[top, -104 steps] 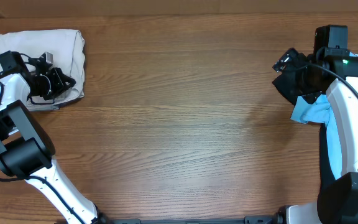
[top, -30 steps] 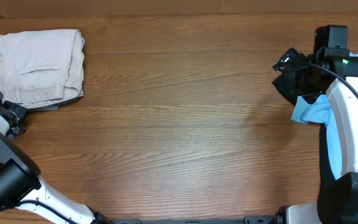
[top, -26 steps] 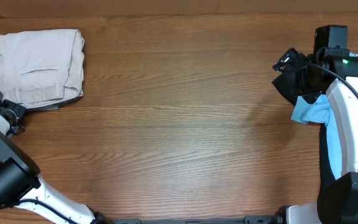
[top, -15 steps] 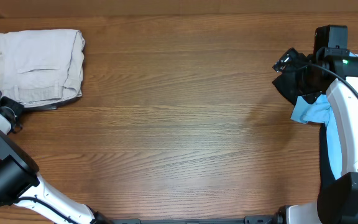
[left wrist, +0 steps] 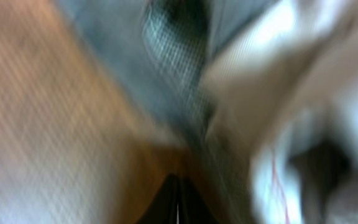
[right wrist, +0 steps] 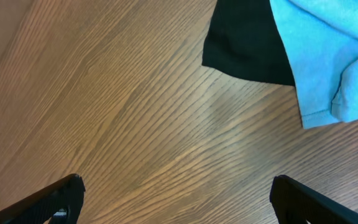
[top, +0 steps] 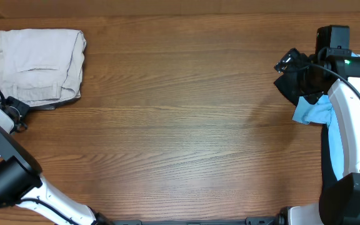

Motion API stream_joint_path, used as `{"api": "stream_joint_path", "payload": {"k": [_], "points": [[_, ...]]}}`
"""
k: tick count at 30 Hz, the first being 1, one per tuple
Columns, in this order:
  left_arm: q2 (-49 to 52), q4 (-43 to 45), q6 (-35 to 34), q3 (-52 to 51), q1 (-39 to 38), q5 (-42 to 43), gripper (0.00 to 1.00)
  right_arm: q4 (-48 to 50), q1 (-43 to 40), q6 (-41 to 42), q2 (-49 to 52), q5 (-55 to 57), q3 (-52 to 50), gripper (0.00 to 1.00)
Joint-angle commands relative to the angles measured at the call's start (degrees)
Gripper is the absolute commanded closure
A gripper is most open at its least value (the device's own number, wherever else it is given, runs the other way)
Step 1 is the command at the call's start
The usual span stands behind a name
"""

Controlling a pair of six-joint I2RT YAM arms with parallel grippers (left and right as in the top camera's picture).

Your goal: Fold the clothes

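Note:
The clothes, beige trousers, lie folded in a squarish stack at the table's far left corner. A grey edge shows under them. My left gripper is shut at the stack's near left corner, with nothing visible between its jaws. The left wrist view is blurred; its shut fingertips point at grey cloth and beige cloth close ahead. My right gripper hovers wide open at the far right, over bare wood.
A light blue T-shirt lies at the right edge beside the right arm, seen close as T-shirt, with a dark cloth beside it. Bare wooden table spans the middle.
The left gripper, on top of the folded trousers earlier, has come off to their near left corner and over the last second edged back toward it. The right arm has stayed still.

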Motion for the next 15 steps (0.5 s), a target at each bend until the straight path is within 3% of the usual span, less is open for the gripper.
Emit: {"api": "stream_joint_path", "payload": {"k": [1,6,10,14,15], "points": [[-7.85,-3.58,-6.47,-0.17,-0.52,-1.18,0.95,0.22,-0.11,-0.26,-0.13,0.52,0.13,0.00],[-17.22,-8.17,-6.21,-0.17,-2.89,18.14,0.91,0.22,-0.11,-0.26,-0.13,0.55,0.13,0.00],[-20.81,-8.37,-6.21,-0.17,-8.57,18.53,0.84,0.22,-0.11,-0.26,-0.13,0.52,0.13,0.00],[-20.83,-8.39,-0.90,-0.17,-15.23,18.23,0.60,0.22,-0.11,-0.26,-0.13,0.55,0.13,0.00],[-20.83,-8.90,1.73,-0.17,-16.65,18.21,0.43,0.22,-0.11,-0.26,-0.13,0.55,0.13,0.00]]}}
